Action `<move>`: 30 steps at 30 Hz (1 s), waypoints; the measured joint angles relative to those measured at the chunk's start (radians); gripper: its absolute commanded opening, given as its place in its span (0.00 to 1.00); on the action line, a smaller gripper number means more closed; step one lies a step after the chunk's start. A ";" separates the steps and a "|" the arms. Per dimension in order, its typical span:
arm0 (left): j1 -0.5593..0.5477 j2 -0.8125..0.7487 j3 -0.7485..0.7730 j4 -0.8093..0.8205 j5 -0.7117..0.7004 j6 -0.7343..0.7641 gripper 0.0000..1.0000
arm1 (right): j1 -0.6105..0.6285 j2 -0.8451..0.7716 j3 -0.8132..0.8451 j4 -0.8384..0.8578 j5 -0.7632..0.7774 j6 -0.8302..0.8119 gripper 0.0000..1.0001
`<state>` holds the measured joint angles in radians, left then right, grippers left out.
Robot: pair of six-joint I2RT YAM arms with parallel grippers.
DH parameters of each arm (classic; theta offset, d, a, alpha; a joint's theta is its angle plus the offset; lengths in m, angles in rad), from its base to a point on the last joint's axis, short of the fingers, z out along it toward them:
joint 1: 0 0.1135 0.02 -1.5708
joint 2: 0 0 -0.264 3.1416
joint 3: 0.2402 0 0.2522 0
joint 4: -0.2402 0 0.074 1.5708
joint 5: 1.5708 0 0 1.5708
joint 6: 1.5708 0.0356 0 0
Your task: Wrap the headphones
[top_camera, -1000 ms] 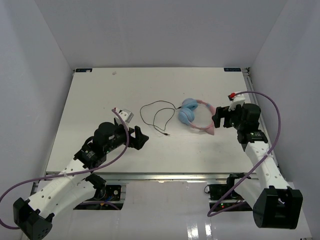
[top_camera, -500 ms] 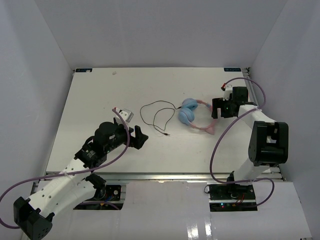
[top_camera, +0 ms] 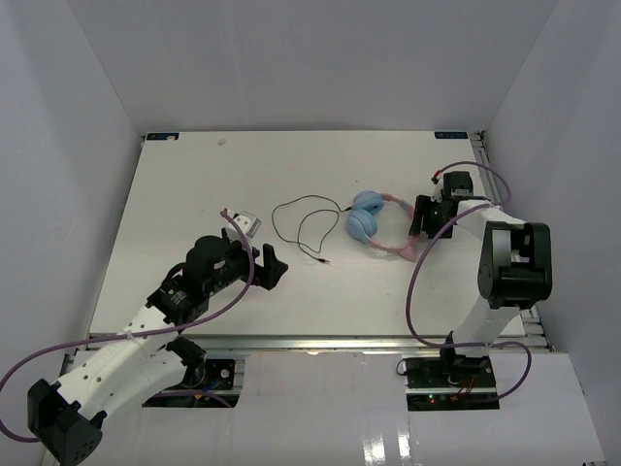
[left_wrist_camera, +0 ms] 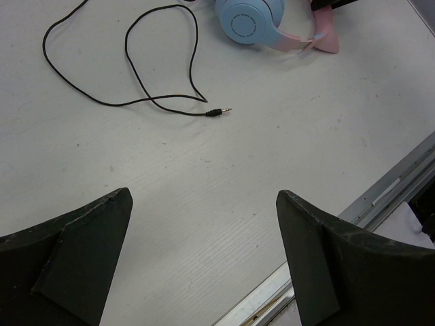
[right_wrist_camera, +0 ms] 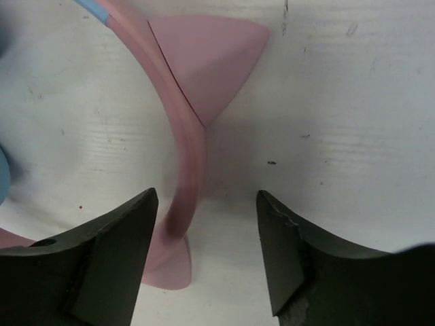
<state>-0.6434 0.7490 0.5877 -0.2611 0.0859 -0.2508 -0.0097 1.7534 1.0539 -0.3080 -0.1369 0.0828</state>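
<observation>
The headphones (top_camera: pixel 374 223) lie on the table right of centre, light-blue ear cups to the left, pink headband (right_wrist_camera: pixel 183 139) with pink ears to the right. Their thin black cord (top_camera: pixel 299 221) loops left across the table and ends in a plug (left_wrist_camera: pixel 219 112). My right gripper (top_camera: pixel 423 216) is open and straddles the headband, which passes between its fingers close to the left one; I cannot tell whether it touches. My left gripper (top_camera: pixel 260 262) is open and empty above bare table, left of and nearer than the plug. In the left wrist view an ear cup (left_wrist_camera: pixel 250 19) shows at the top.
White walls enclose the table on three sides. The table's metal front rail (left_wrist_camera: pixel 380 197) runs near my left gripper. Purple robot cables (top_camera: pixel 419 282) hang by the right arm.
</observation>
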 measured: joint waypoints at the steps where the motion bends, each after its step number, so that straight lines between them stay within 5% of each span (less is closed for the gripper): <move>1: 0.000 0.000 0.000 0.000 0.000 0.000 0.98 | 0.004 -0.002 -0.005 0.001 0.003 0.012 0.63; 9: 0.000 0.000 0.000 0.000 0.004 0.000 0.98 | 0.075 0.042 0.043 -0.008 0.070 0.074 0.21; 13: 0.000 0.000 0.000 0.006 0.017 0.003 0.98 | 0.076 0.050 0.045 0.001 0.087 0.096 0.11; 20: 0.000 0.000 -0.051 0.121 0.000 0.011 0.98 | 0.073 -0.029 -0.040 0.072 0.002 -0.014 0.08; 24: 0.000 0.027 -0.067 0.209 0.031 0.042 0.98 | 0.076 -0.301 -0.165 0.086 -0.156 -0.150 0.08; 30: -0.003 0.103 -0.072 0.345 0.193 0.158 0.98 | 0.077 -0.555 -0.067 0.097 -0.412 -0.233 0.08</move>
<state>-0.6465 0.8520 0.5158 0.0838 0.2788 -0.0929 0.0673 1.1983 0.9866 -0.2111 -0.5492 -0.1498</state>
